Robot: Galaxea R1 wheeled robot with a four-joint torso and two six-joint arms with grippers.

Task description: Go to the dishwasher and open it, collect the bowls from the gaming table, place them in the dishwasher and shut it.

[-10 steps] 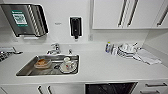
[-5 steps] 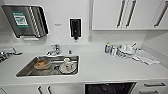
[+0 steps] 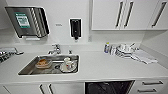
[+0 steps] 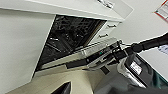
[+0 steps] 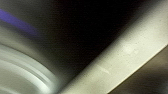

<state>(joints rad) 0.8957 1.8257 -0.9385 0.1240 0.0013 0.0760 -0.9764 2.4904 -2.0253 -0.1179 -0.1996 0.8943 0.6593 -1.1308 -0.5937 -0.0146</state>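
Facing dishwasher (image 3: 108, 87), unchanged, door down

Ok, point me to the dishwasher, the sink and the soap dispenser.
dishwasher (image 4: 72, 35): left wrist view, on the dark interior behind the dropped door.
sink (image 3: 30, 68): head view, on its bare steel left wall.
soap dispenser (image 3: 75, 28): head view, on its black front.

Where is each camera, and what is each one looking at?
Head view: high up, looking down at the counter, sink and open dishwasher.
Left wrist view: above, looking down into the dishwasher; a dark robot arm reaches toward its door.
Right wrist view: too close and blurred to tell.
Head and left wrist share the dishwasher.
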